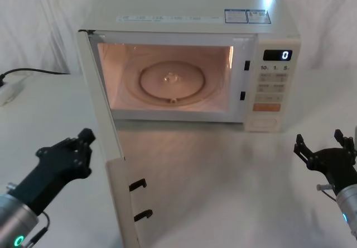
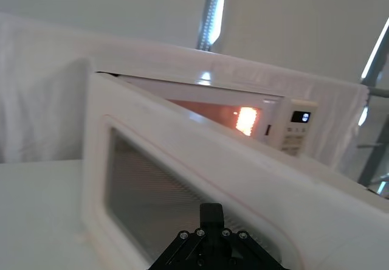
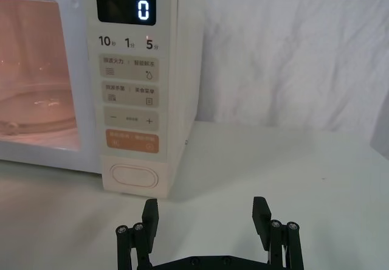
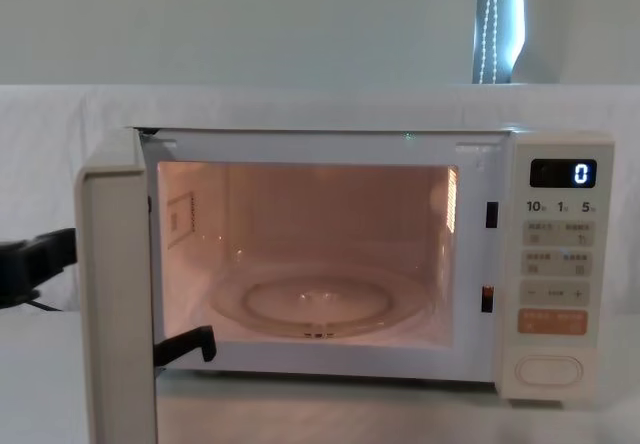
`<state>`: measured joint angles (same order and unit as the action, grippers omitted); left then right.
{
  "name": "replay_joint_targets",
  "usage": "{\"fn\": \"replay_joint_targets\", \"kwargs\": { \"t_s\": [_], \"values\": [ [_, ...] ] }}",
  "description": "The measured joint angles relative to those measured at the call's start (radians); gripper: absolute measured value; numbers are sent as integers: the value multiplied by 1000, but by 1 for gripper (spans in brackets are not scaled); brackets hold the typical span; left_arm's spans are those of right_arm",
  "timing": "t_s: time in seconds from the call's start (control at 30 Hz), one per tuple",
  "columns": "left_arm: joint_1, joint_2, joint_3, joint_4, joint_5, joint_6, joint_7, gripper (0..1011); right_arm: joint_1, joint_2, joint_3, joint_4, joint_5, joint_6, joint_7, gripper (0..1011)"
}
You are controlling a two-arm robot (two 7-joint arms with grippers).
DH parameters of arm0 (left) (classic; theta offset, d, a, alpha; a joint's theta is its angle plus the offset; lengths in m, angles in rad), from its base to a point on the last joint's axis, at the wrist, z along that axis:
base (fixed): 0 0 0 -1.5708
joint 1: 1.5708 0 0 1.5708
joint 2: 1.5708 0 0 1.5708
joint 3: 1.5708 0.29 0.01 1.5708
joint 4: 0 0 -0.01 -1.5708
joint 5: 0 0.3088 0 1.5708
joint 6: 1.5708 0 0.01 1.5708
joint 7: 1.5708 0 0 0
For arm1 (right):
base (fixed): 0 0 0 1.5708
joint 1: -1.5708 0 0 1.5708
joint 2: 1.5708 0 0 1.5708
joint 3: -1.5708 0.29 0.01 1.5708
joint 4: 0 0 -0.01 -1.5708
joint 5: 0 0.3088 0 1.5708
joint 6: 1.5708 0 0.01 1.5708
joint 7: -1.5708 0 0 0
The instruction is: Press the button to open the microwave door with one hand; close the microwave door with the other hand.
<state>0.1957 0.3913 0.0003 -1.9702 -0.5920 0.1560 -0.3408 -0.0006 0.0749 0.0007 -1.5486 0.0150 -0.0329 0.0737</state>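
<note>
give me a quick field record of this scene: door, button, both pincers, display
microwave door: swung wide open on its left hinge, cavity lit, glass turntable bare
button: wide cream key at the bottom of the control panel, nothing touching it
left pincer: shut, left of the open door on its outer side, apart from it
right pincer: open, holding nothing, low at the right, in front of and apart from the panel
display: reads 0
stage: door open, closing not yet done
</note>
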Motion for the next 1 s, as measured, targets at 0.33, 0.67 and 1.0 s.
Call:
{"fn": "replay_joint_targets", "kwargs": {
  "t_s": [0.33,0.67,1.0],
  "values": [
    [-56,12,51,21,-12,6,2,0,0,0,0,0,0,0,0,1002],
    [-134,14,113,71,-11,-10,16,0,0,0,0,0,0,0,0,1002],
    [-271,-16,195,193,-1,-27,33,0,0,0,0,0,0,0,0,1002]
  ]
}}
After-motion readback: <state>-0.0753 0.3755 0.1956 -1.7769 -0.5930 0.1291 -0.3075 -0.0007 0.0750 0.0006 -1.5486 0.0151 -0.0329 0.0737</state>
